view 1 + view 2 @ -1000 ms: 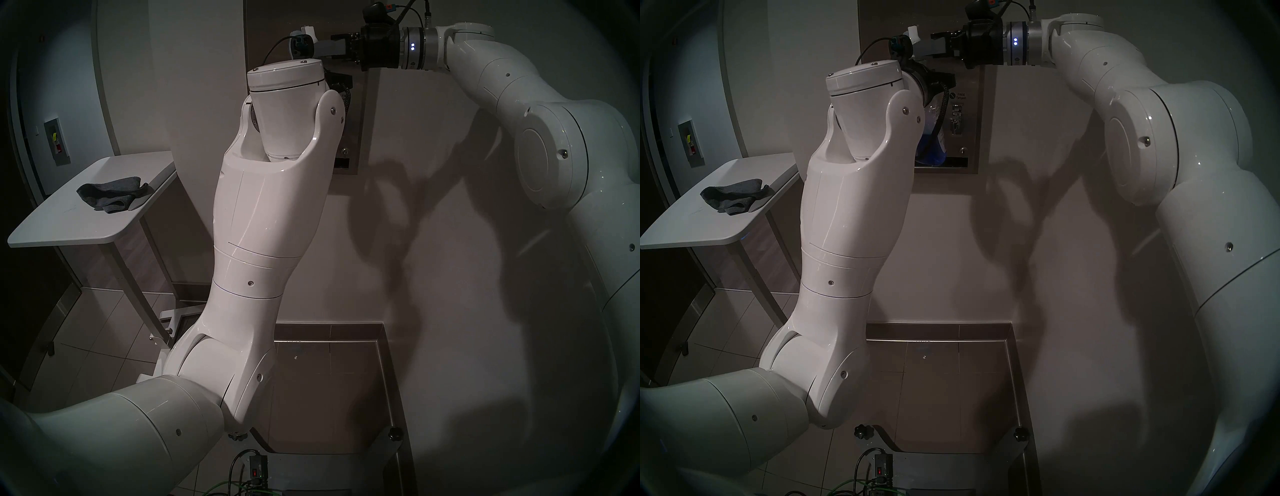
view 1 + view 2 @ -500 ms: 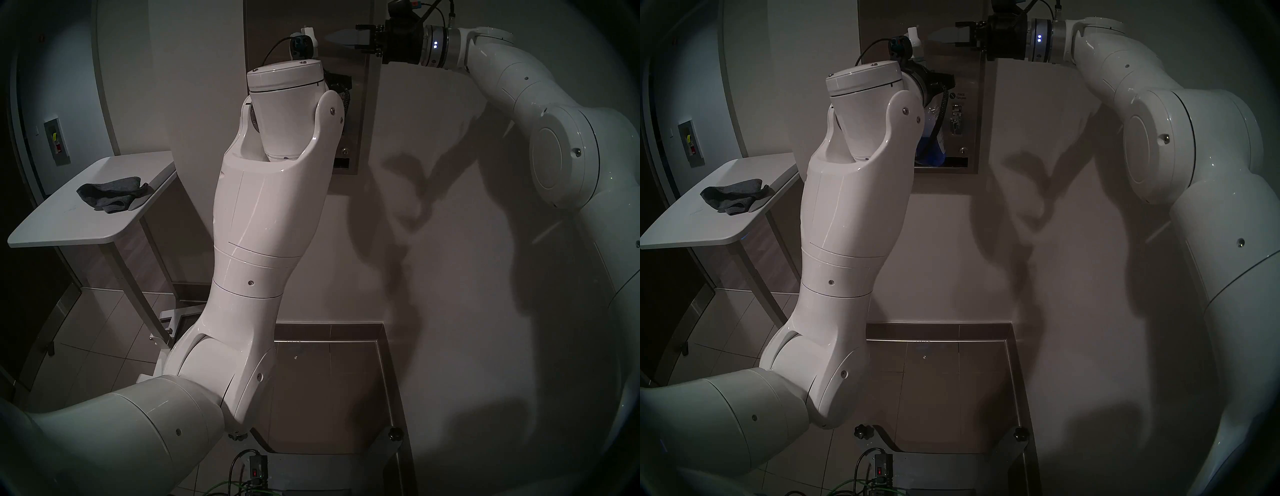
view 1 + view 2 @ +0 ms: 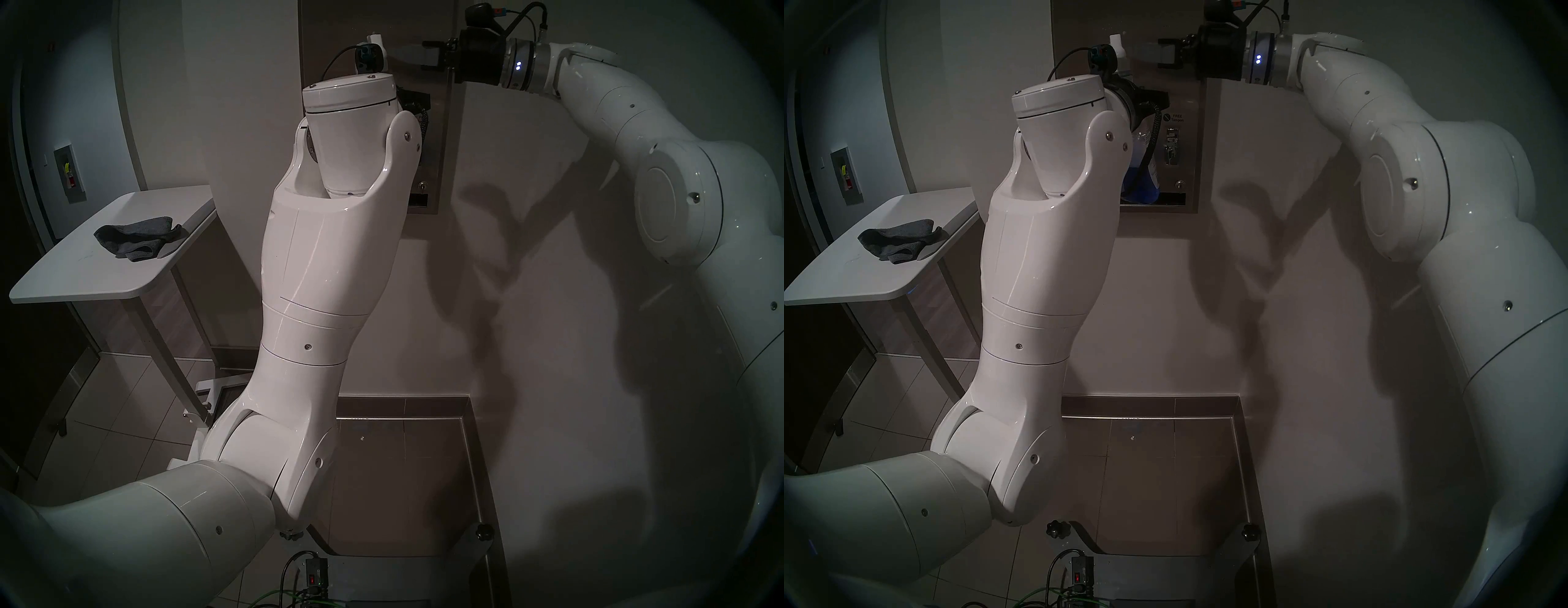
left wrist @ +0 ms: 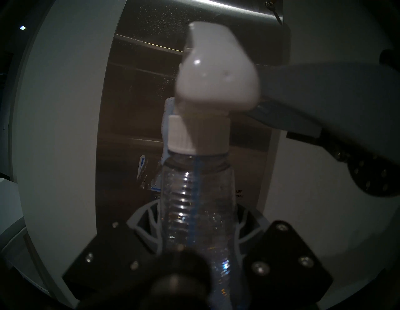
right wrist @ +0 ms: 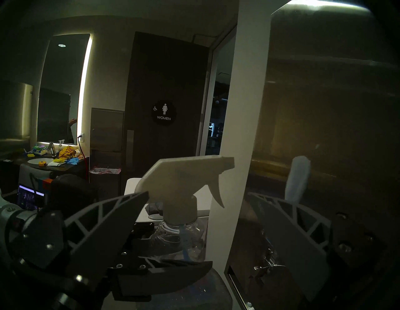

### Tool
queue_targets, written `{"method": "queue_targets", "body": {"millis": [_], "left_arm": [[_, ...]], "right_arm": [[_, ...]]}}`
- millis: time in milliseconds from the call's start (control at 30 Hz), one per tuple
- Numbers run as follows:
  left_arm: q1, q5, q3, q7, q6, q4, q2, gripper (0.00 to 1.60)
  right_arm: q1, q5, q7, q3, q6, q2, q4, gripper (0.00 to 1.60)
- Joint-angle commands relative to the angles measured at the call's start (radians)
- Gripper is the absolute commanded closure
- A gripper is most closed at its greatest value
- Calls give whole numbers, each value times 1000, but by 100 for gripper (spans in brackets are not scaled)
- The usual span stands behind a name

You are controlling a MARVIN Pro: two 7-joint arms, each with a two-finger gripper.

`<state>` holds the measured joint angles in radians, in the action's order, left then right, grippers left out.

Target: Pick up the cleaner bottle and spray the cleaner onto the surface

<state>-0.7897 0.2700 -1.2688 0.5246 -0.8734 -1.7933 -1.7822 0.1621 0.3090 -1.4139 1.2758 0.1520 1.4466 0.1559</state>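
Right gripper (image 3: 428, 54) is back in toward the spray head after swinging out to 3 o'clock half a sec ago, and sits at about the same height; left arm hasn't budged. R jaws gape wide, nothing held: in right wrist view one finger (image 5: 112, 216) sits at 9 o'clock of the white trigger head, the other at 3 o'clock against the steel, nozzle between them but no contact. Left gripper (image 4: 198, 229) is clamped tight round the neck of the cleaner bottle (image 4: 195, 205), bottle upright, nozzle aimed at the surface (image 4: 134, 86), the brushed-steel dispenser front right behind it. Blue cleaner (image 3: 1140, 187) shows low in the bottle past the L forearm. Grey cloth (image 3: 138, 238) lies on the white side table (image 3: 63, 280) at 9 o'clock.
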Motion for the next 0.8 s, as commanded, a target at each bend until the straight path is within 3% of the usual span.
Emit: {"method": "queue_targets", "body": {"millis": [0,267,767], "left_arm": [[60,-3,8,-6,23,-40,-16,160],[59,-7,9,-6,21,-40,-17,160],[59,-9,10,-10,20,-36,-18,160]], "right_arm": [[-22,29,54,32,-47,34,14,0],[-50,53,113,74,-108,19,16,0],[-41,75,131,125,-175,-11,34,0]]}}
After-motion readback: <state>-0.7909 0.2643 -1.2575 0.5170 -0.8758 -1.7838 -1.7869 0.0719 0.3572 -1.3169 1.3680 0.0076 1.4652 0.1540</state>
